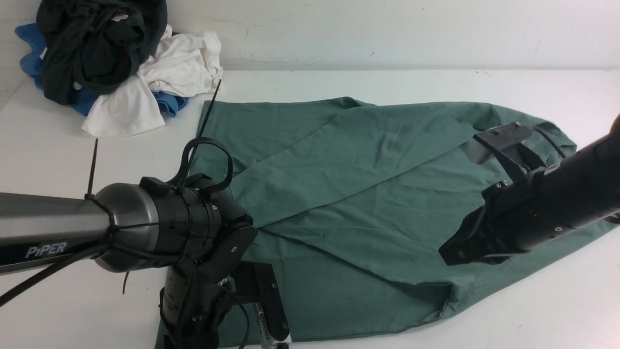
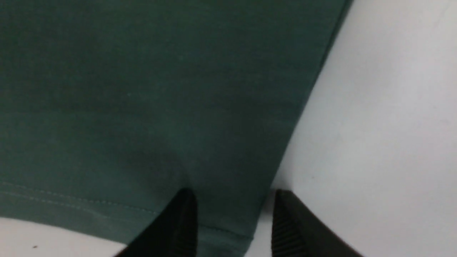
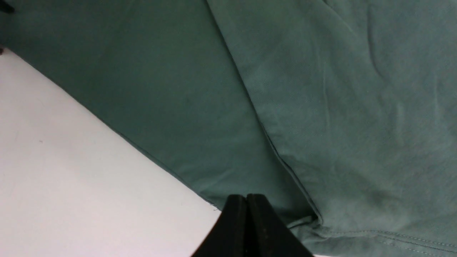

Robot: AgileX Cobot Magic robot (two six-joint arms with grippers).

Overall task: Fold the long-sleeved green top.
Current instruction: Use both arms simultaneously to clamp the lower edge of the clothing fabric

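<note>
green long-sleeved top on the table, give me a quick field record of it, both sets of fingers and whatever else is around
garment: sage-green cotton long-sleeved top, spread on the white table, one layer folded diagonally across it
left fingers: apart, straddling the top's hemmed corner, one over cloth, one over bare table
right fingers: shut, nothing visibly held, over the top's near edge
other: pile of black, white and blue garments, far left corner
fold: unfinished
</note>
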